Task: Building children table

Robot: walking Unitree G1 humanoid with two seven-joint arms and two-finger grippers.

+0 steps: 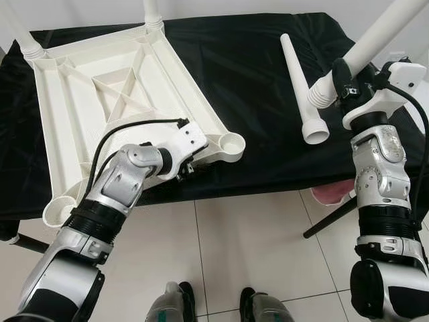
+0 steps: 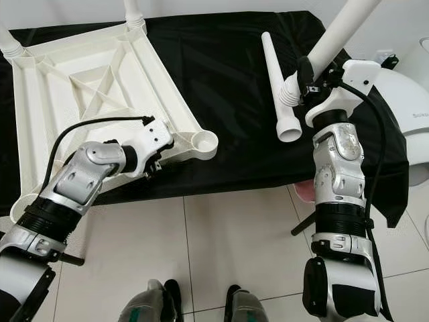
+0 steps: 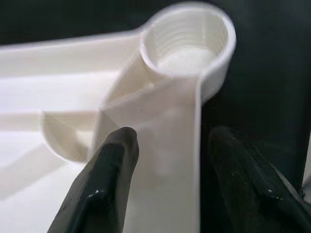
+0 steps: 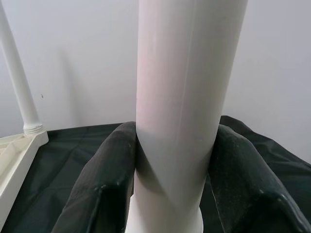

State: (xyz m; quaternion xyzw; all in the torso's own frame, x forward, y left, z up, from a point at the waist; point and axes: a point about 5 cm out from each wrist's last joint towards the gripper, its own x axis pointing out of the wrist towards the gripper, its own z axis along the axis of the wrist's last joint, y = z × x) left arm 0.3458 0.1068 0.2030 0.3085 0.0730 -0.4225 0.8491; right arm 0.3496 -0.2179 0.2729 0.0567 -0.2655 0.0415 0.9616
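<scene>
White tabletop upside down on black-draped desk, rim straddled by left gripper at five o'clock, jaws apart. Right gripper at three o'clock, jaws clamped on white leg.

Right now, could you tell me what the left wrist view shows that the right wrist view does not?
The left wrist view has the left gripper astride the upturned tabletop's rim by an empty threaded corner socket. The right wrist view has the right gripper clamping a white table leg, with a fitted leg beyond. Both show the black cloth.
</scene>
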